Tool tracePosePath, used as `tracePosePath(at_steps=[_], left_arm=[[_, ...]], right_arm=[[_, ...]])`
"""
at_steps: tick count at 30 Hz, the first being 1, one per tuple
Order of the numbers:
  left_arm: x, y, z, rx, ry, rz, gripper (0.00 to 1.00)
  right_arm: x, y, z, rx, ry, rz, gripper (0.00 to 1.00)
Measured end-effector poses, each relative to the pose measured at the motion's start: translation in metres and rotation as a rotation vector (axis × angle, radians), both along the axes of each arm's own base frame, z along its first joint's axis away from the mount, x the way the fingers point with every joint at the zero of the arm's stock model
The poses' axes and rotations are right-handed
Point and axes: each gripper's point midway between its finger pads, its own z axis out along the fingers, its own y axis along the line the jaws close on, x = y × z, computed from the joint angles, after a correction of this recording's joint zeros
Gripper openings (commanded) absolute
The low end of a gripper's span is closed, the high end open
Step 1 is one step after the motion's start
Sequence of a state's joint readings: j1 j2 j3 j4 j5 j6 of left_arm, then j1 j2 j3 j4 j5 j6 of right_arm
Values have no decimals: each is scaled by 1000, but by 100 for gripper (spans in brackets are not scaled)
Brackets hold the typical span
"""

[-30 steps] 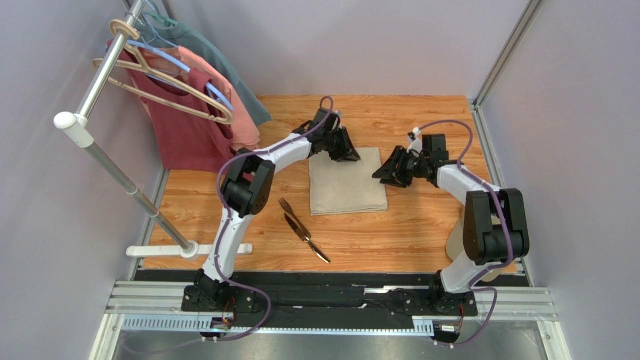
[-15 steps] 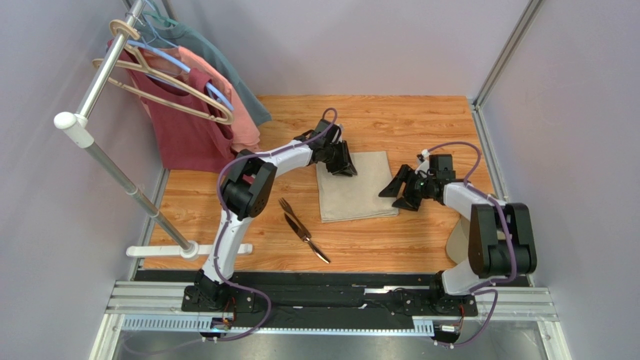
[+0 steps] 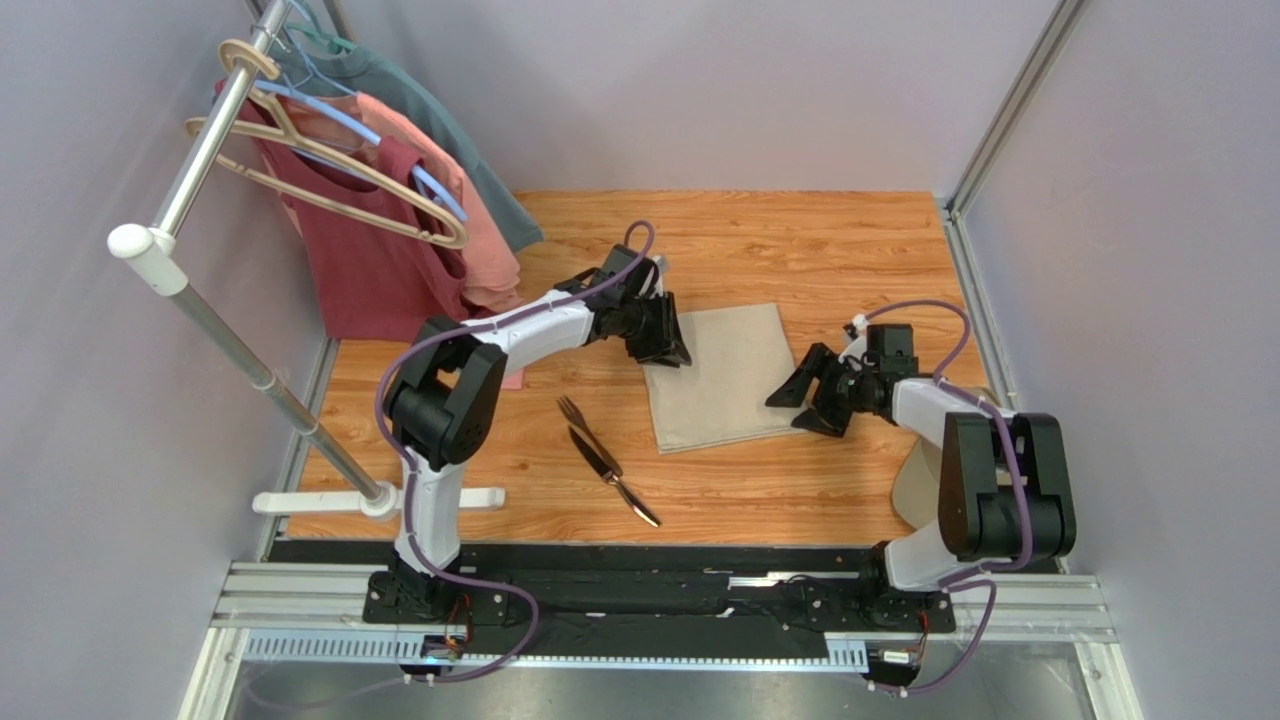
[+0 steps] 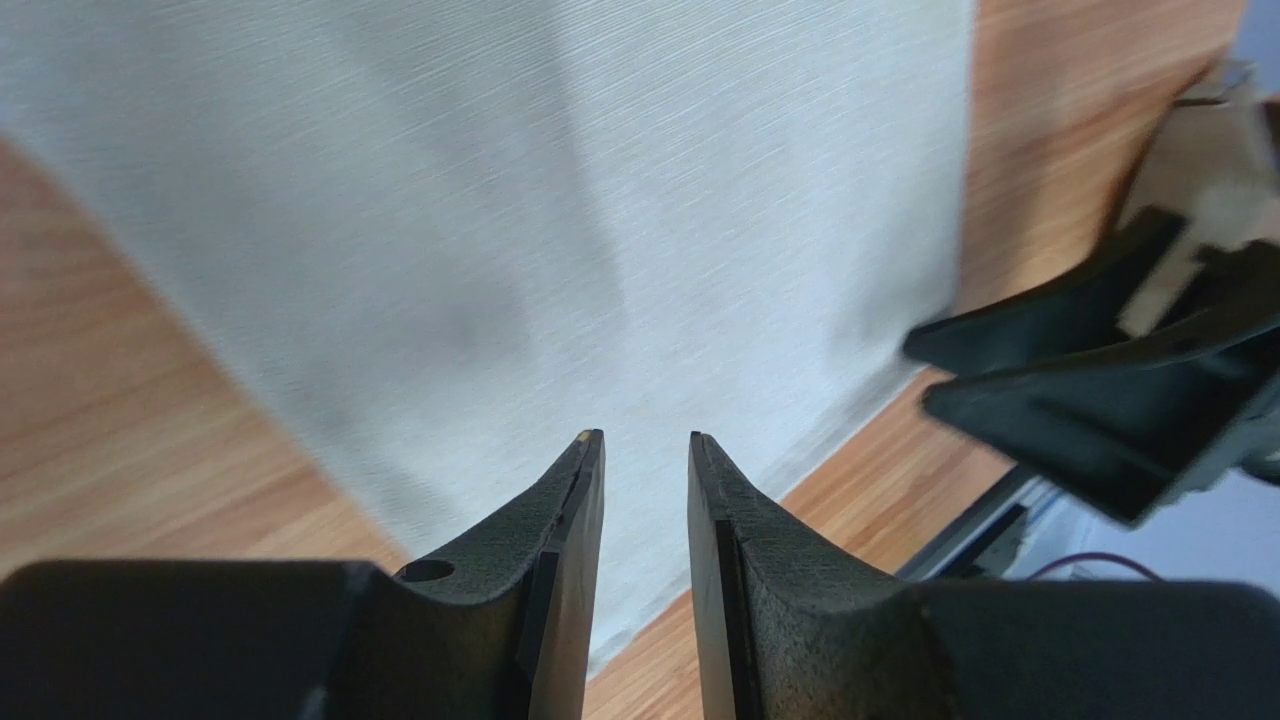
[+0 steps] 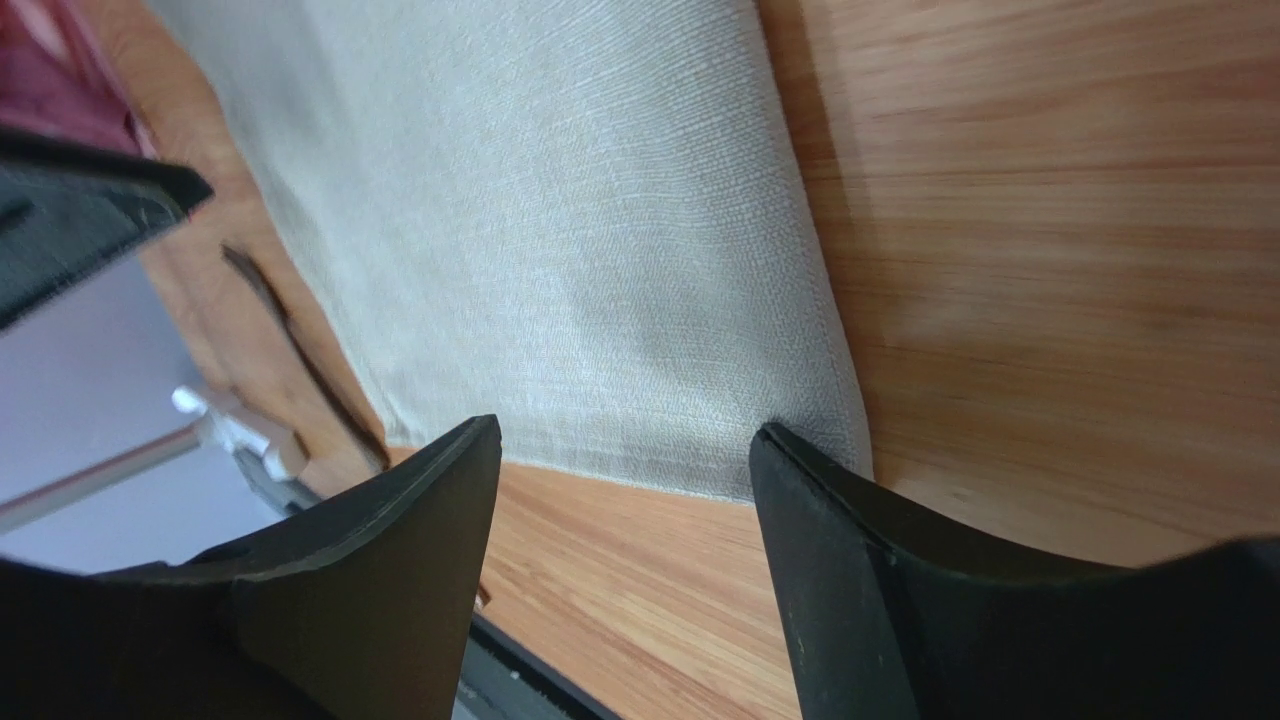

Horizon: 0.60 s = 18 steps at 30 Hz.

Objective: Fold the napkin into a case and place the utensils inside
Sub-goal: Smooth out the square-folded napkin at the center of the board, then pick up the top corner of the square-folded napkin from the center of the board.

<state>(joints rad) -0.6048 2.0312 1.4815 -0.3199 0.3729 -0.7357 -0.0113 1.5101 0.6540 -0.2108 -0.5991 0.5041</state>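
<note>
Napkin (image 3: 721,375) lies flat mid-frame on the wood table (image 3: 842,255). Left gripper (image 3: 661,333) sits at its upper left corner, jaws narrow with nothing between. Right gripper (image 3: 804,393) is at the napkin's right edge, wide and empty. The 2 utensils, fork (image 3: 573,414) and knife (image 3: 639,507), lie crossed lower left.

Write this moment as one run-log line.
napkin: flat on table | left pincer: slightly open over it | right pincer: wide open at its edge | utensils: beside napkin
</note>
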Motion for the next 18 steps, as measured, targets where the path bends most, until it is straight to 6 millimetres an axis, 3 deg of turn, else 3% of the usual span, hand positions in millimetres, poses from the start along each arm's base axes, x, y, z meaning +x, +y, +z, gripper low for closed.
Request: tracePosePath(at_steps=[6, 10, 14, 16, 18], left_arm=[[-35, 34, -24, 95, 46, -4, 36], [-49, 47, -13, 108, 27, -9, 36], [-50, 59, 20, 107, -52, 13, 34], [-50, 66, 37, 87, -84, 30, 31], [-50, 79, 51, 66, -106, 61, 31]], right_arm=[[13, -17, 4, -126, -20, -31, 68], [56, -3, 30, -213, -105, 25, 66], [64, 43, 61, -316, -237, 178, 62], [48, 79, 67, -379, -294, 311, 58], [20, 114, 64, -428, -331, 459, 54]])
